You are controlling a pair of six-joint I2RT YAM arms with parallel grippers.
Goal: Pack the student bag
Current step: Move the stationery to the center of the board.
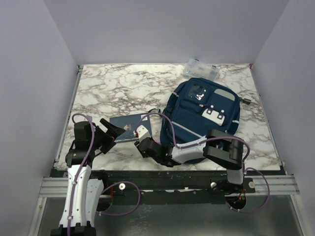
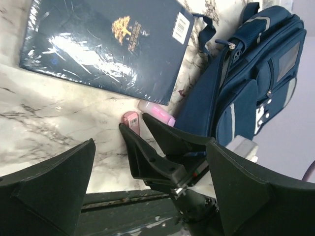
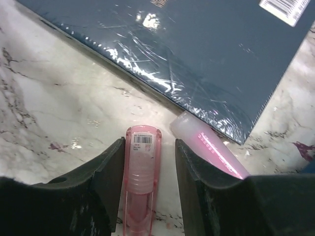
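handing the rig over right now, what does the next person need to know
Left gripper: open, empty, hovering near the navy book.
Right gripper: open, jaws straddling a pink tube on the table, not yet clamped.
Student bag lies right of the book; second pink tube at the book's corner.
Done: nothing visibly packed.
Left: grip tube, pack tubes and book.

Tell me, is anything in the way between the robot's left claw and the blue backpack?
Yes. The right gripper sits between the left gripper and the student bag, its jaws standing either side of a pink pen on the table. A dark blue book lies flat there too.
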